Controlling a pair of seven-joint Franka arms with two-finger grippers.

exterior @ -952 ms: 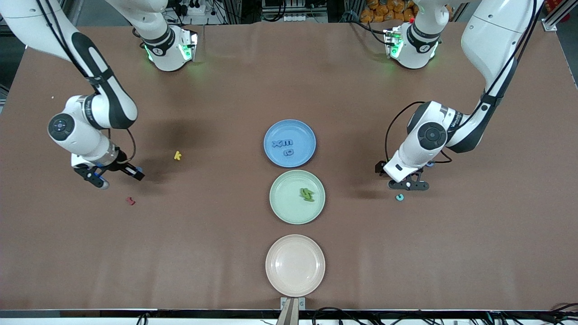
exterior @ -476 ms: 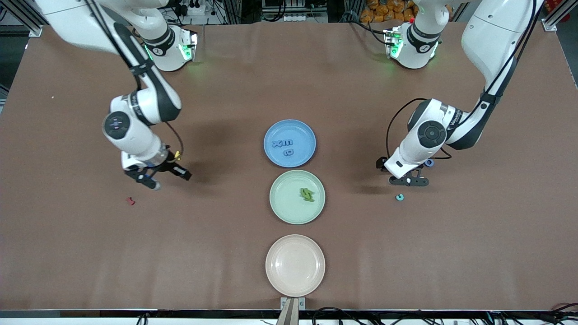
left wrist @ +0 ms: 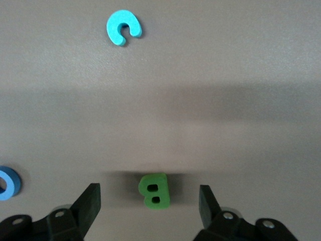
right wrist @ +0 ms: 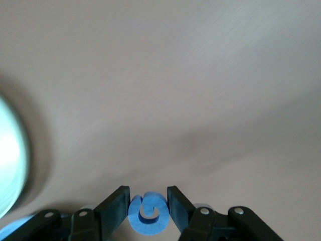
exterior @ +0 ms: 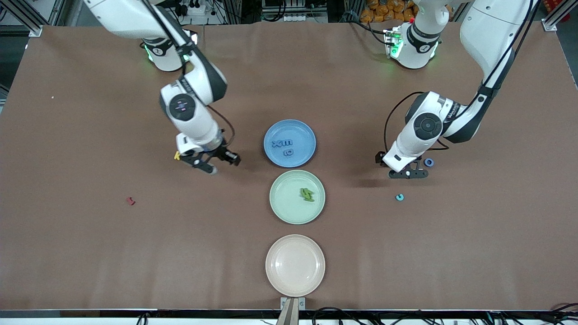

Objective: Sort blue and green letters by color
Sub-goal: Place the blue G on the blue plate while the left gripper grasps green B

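Observation:
My right gripper (exterior: 212, 163) is shut on a blue letter (right wrist: 148, 213) and hangs over the table between the yellow k (exterior: 177, 156) and the blue plate (exterior: 300, 131). That plate holds three blue letters (exterior: 283, 143). Green letters (exterior: 307, 194) lie in the green plate (exterior: 284, 203). My left gripper (exterior: 408, 174) stands open low over a green B (left wrist: 154, 190). The B lies between the fingers (left wrist: 90, 201) without touching them, and the front view hides it. A blue o (exterior: 428, 162) and a turquoise c (exterior: 399, 197) lie on the table close by.
An empty pinkish plate (exterior: 295, 265) sits nearest the front camera, in line with the other two plates. A small dark red letter (exterior: 130, 201) lies toward the right arm's end of the table. The green plate's rim (right wrist: 10, 155) shows in the right wrist view.
My right arm has swung from its end of the table toward the plates, carrying the blue letter. My left gripper has shifted slightly toward the bases, uncovering the blue o.

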